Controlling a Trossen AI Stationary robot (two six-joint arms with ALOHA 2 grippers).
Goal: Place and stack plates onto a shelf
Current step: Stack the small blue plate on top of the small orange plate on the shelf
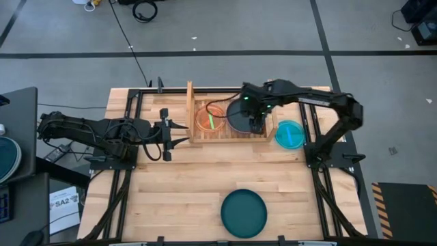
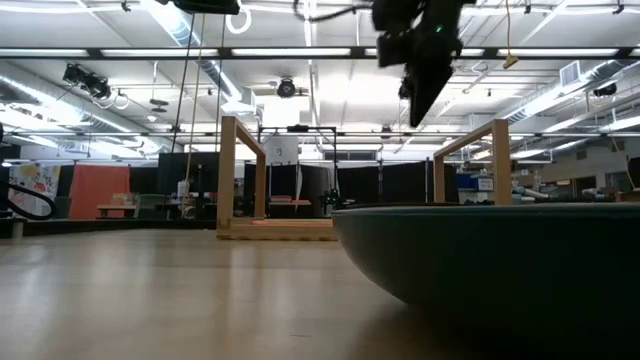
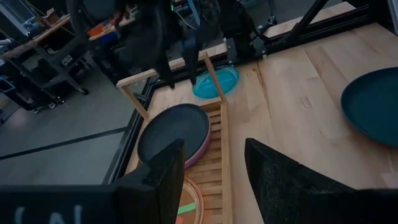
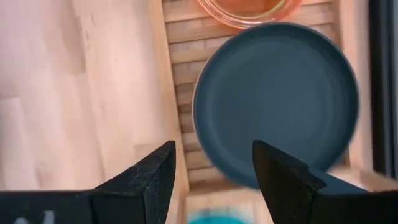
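Nearby, cyan plate (image 1: 289,134) (beside shelf (image 1: 192,113))

The butcher-block tabletop (image 1: 177,184) sits on a black metal frame (image 1: 130,102). A black cable (image 1: 126,41) crosses the grey floor (image 1: 61,41) — a coiled section (image 1: 144,9) lies at the far edge. A white label marked SA2 (image 1: 63,202) lies beside the table.

Looks to me like a robotics lab in an open industrial hall: my butcher-block table (image 1: 171,178) sits on a black metal frame (image 1: 130,102) over grey concrete floor (image 1: 273,27) marked with dark tape lines, cables (image 1: 143,10) trailing at the high view's top. Across the low view I see fluorescent strip lights (image 2: 130,52), exposed ducting and ceiling-hung gear along the top. Workbenches (image 3: 37,43) crowd the left wrist view's upper left.
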